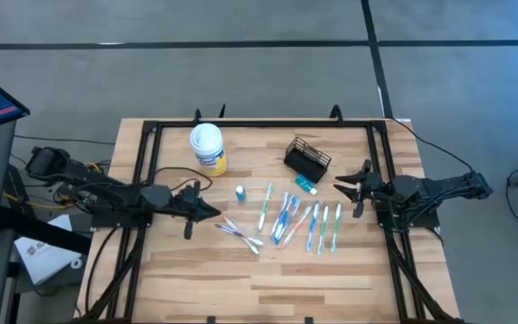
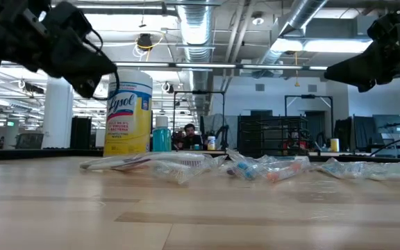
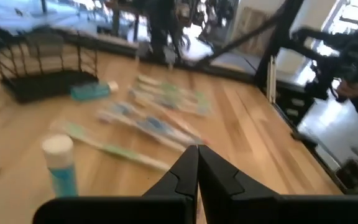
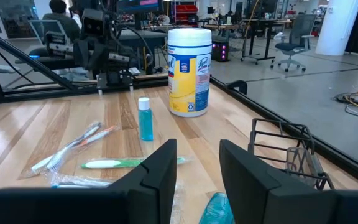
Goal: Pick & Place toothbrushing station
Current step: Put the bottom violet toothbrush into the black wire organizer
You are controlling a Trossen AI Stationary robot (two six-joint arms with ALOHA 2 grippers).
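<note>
The wire-mesh caddy (image 1: 308, 157) lies just beside the spread, empty right gripper (image 1: 348, 188)

"Lysol" (blue script) — on the yellow canister (image 2: 128, 114).

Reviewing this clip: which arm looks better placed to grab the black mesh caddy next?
Probably the right. The right gripper is open and sits just beside the black mesh caddy, which shows close by in its wrist view. The left gripper is shut and lies farther off, beyond the scattered toothbrushes.
</note>
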